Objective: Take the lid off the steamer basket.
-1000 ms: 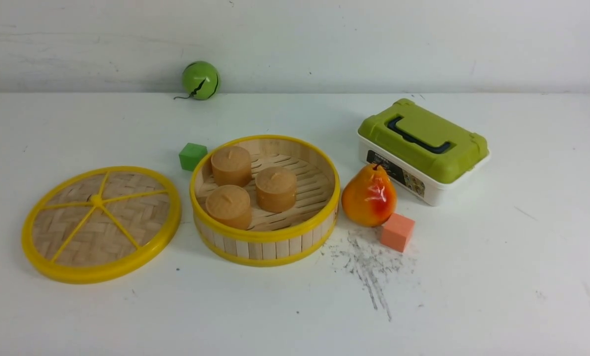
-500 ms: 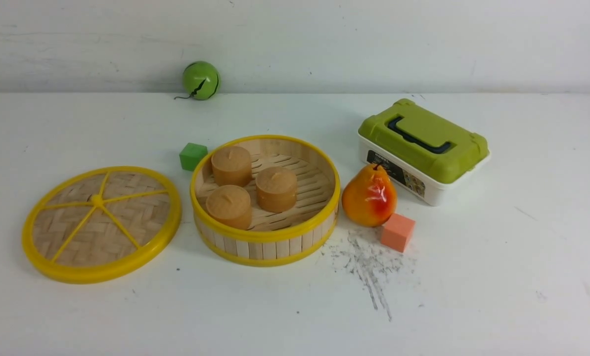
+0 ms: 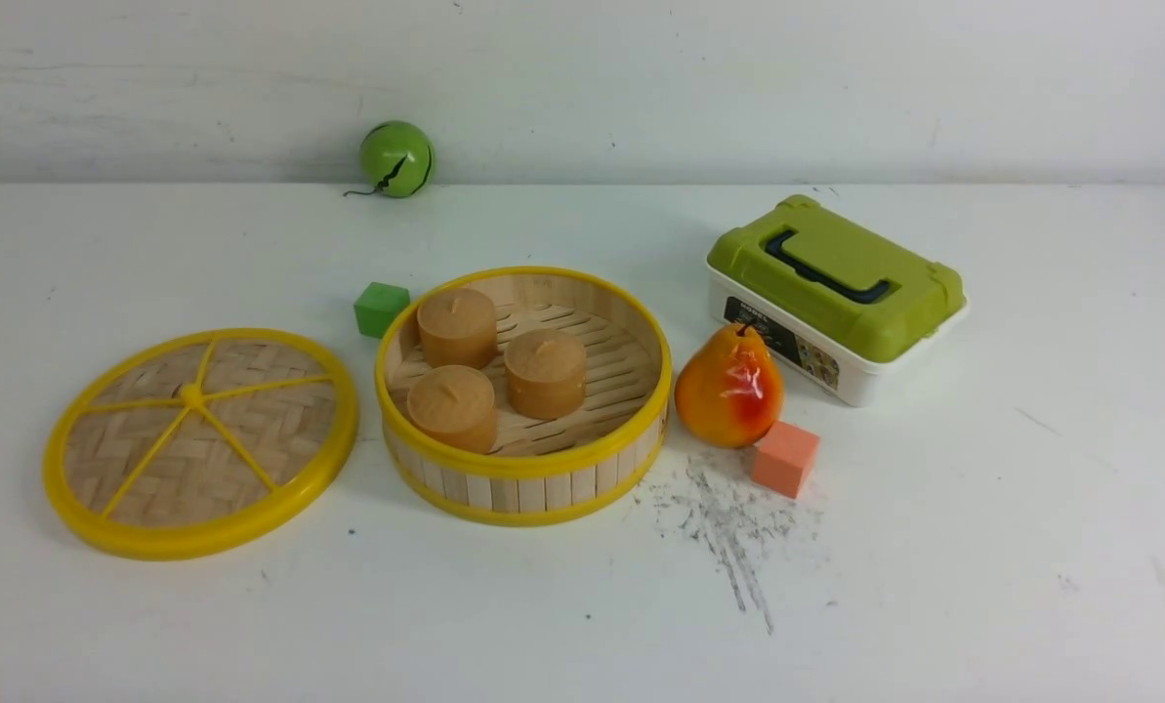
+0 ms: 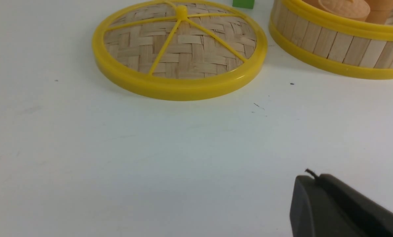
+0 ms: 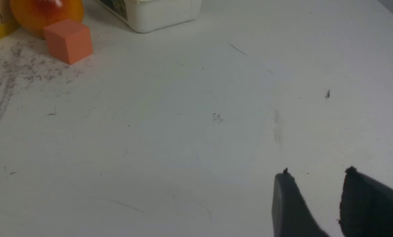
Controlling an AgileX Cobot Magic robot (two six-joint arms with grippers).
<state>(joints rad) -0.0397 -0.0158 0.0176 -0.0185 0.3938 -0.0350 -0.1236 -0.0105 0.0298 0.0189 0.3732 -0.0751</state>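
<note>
**Step in hand.** The lid (image 3: 199,441) is found already off, laid flat on the table (image 3: 934,586) at the 9 o'clock side of the steamer basket (image 3: 523,395), just beside it and seemingly apart. The removal is judged complete; no further lift is called for, only that both arms be kept clear.

**Items, left to right.**

1. Lid. Flat round disc of pale woven bamboo in a herringbone pattern, bound by a thick glossy yellow plastic rim; five thin yellow spokes are joined at a small centre knob. Nothing is held against it.
2. Green cube (image 3: 380,309). Small, matt, sharp-edged; set at about 10 o'clock of the basket.
3. Green ball (image 3: 396,158). Glossy, with a dark crack-like line; placed far back by the wall, at about 11 o'clock of the basket.
4. Steamer basket. Round and shallow, wall of pale upright slats, yellow rims top and bottom, slatted floor. Three tan, squat cylindrical buns (image 3: 544,372) are contained.
5. Pear (image 3: 728,387). Shiny, orange-yellow with a red blush; at 3 o'clock of the basket.
6. Orange cube (image 3: 784,458). Matt, at 5 o'clock of the pear.
7. Box (image 3: 834,296). White rectangular tub, olive-green lid, dark handle.

**Grippers.** The left gripper (image 4: 318,197) is seen with fingers pressed together, empty. The right gripper (image 5: 315,197) is seen with fingers spread, empty, over bare table.
</note>
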